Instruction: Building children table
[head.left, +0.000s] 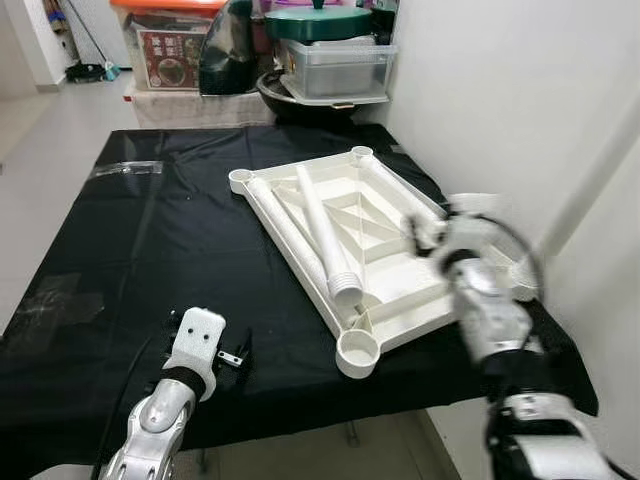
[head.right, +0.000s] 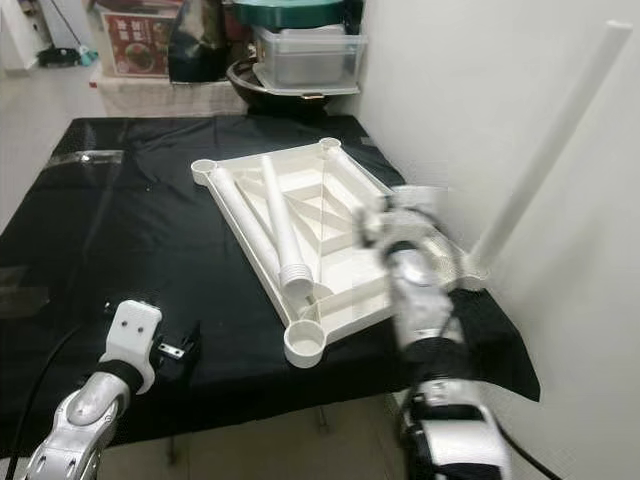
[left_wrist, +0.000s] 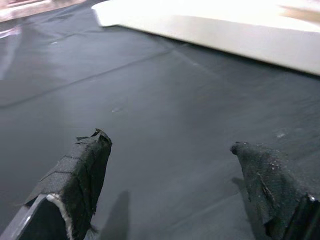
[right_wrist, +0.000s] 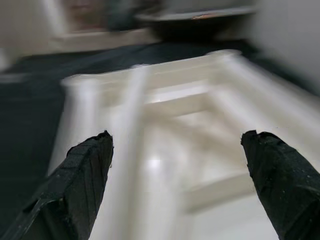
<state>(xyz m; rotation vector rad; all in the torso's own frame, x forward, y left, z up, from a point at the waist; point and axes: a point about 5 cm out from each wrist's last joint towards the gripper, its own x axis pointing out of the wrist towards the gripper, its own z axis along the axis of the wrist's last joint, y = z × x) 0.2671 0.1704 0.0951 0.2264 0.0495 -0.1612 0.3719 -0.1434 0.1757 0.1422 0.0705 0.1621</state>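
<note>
White legs in upturned tabletop

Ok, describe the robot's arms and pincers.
Both arms are jointed silver metal with black bands. The left arm has a white wrist block with small holes and a black cable beside it. Each pincer, left and right, has two long black fingers with rough, frayed-looking tips.

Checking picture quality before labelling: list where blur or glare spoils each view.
Left eye view: right arm motion-smeared, white tabletop and black cloth sharp. Right eye view: the same smear, plus a leg pale against the bright wall. Left wrist view: tabletop edge overexposed. Right wrist view: tabletop blurred behind sharp open fingers.
</note>
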